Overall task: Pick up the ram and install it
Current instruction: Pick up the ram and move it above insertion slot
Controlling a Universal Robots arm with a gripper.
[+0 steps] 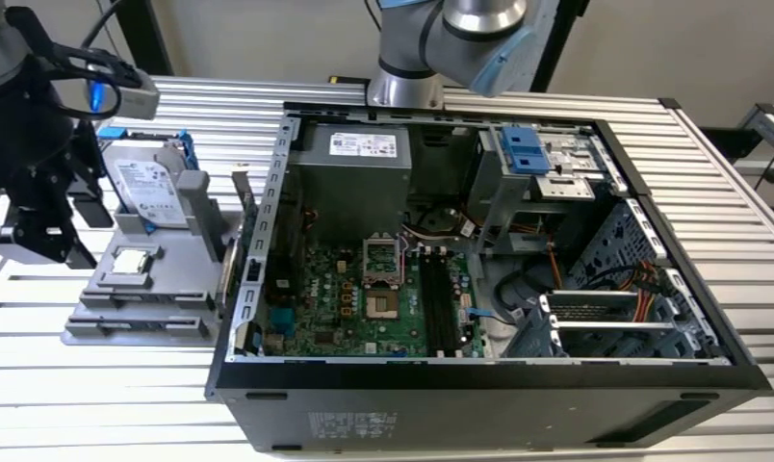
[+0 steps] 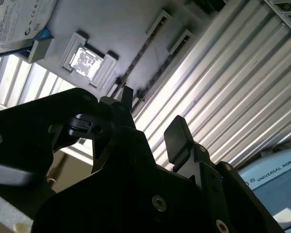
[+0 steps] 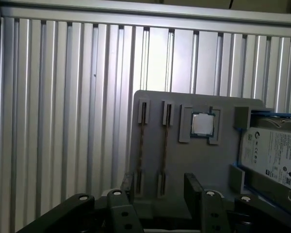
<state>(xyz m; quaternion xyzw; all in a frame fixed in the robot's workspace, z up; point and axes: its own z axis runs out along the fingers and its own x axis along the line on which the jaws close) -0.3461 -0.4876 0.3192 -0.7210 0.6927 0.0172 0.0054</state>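
In the grey holder [image 3: 194, 160] beside the open computer case [image 1: 490, 404], the ram [image 3: 141, 145] stood on its thin edge in a narrow slot. A second stick [image 3: 165, 145] stood just beside it. They were likely set that way so that fingers could close on the flat sides from above. The gripper [image 3: 160, 188] hung over those slots, fingers spread, nothing between them and clear of the ram. A processor chip [image 3: 202, 124] and a hard drive [image 3: 276, 155] also lay on the holder. Inside the case, the motherboard's black slots [image 1: 445, 298] looked unfilled.

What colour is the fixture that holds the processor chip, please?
Light grey; the fixture shows best in the first wrist view.
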